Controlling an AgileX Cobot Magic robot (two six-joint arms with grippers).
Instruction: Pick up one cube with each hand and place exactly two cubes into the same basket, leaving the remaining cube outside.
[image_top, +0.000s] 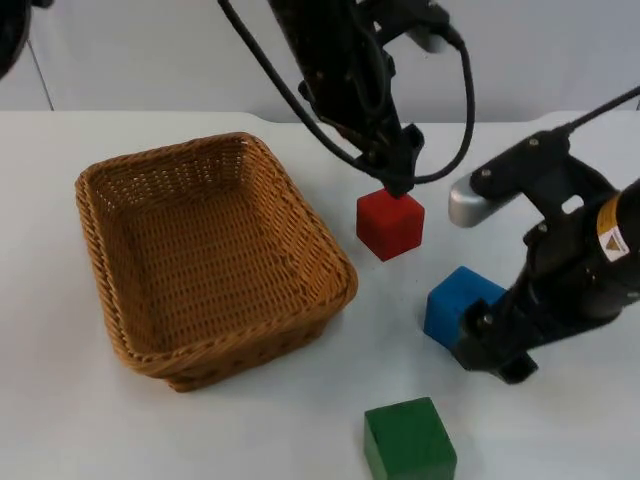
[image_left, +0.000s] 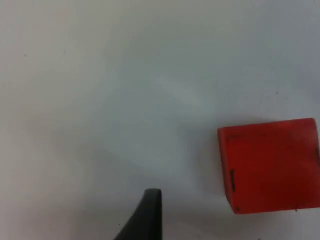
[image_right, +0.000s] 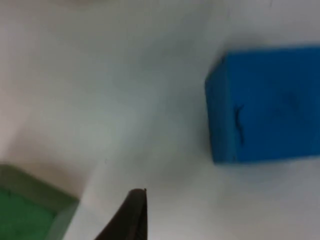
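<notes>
Top view: basket (image_top: 130, 330) empty; left pincer (image_top: 397, 180) above red cube (image_top: 389, 224), right pincer (image_top: 492, 352) near blue cube (image_top: 458, 302), finger spread indiscernible; green cube (image_top: 409, 440) untouched on tabletop (image_top: 560, 440).

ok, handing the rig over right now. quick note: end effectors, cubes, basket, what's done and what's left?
Left end effector: still in the air above the red cube, nothing gripped yet as far as I can tell.
Right end effector: low over the table, not yet touching the blue cube; grip not confirmed.
Green cube: on the table nearest the camera, untouched.
Woven wicker basket: to the left of the cubes, no cubes inside.
Done: both arms brought near their cubes.
Left: grasp red and blue, lift, drop both into the basket, leave green outside.
</notes>
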